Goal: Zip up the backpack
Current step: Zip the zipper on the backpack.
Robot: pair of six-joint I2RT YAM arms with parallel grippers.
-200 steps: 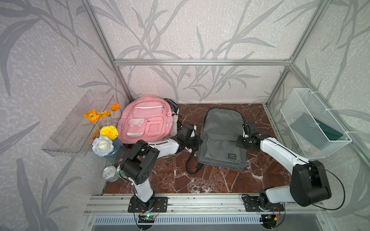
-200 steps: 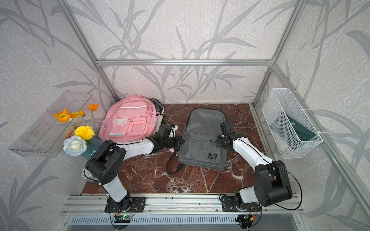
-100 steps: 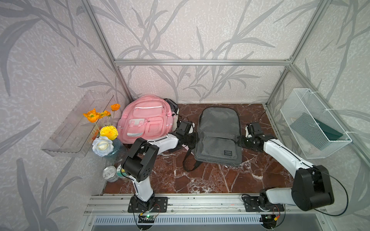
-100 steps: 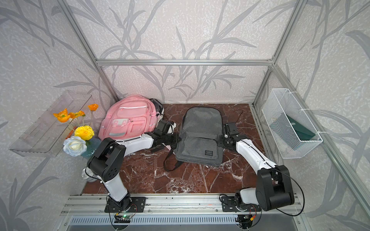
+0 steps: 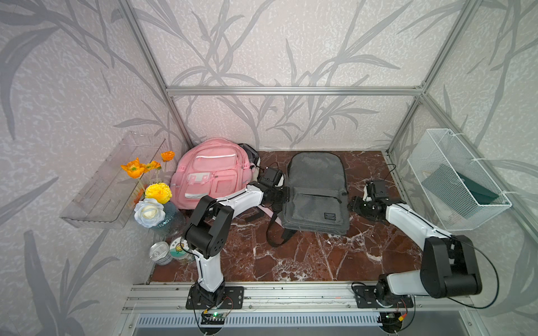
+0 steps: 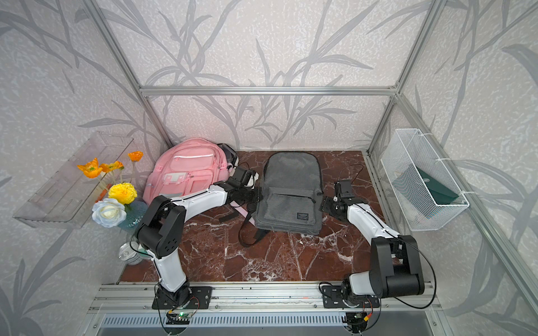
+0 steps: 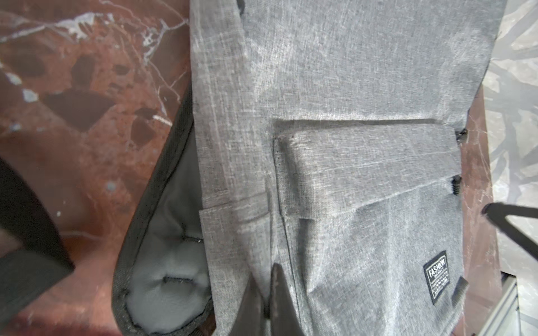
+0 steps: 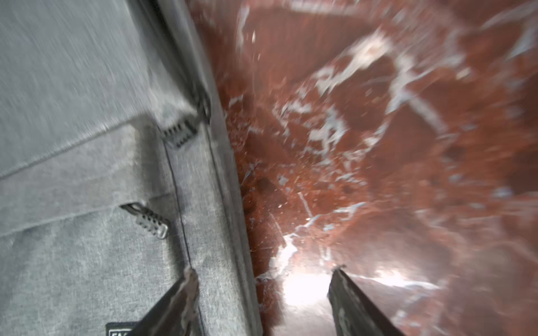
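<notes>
**A:** Grey backpack (image 5: 316,186) flat on the surface (image 5: 320,256), near the pink backpack (image 5: 212,174), right?

**B:** Yep. Left gripper (image 7: 266,291) squeezed together at the bag's left-arm edge, no telling whether pinching fabric. Right gripper (image 8: 263,270) spread wide by the opposite edge, holding nothing: one finger over grey cloth, other over bare marble. Two zipper pulls (image 8: 177,133) on that edge.

I see a heathered grey backpack (image 5: 316,180) and a pink backpack (image 5: 212,174). The table (image 5: 320,256) is red-brown marble veined with white. My left fingers (image 7: 281,305) are black.
</notes>
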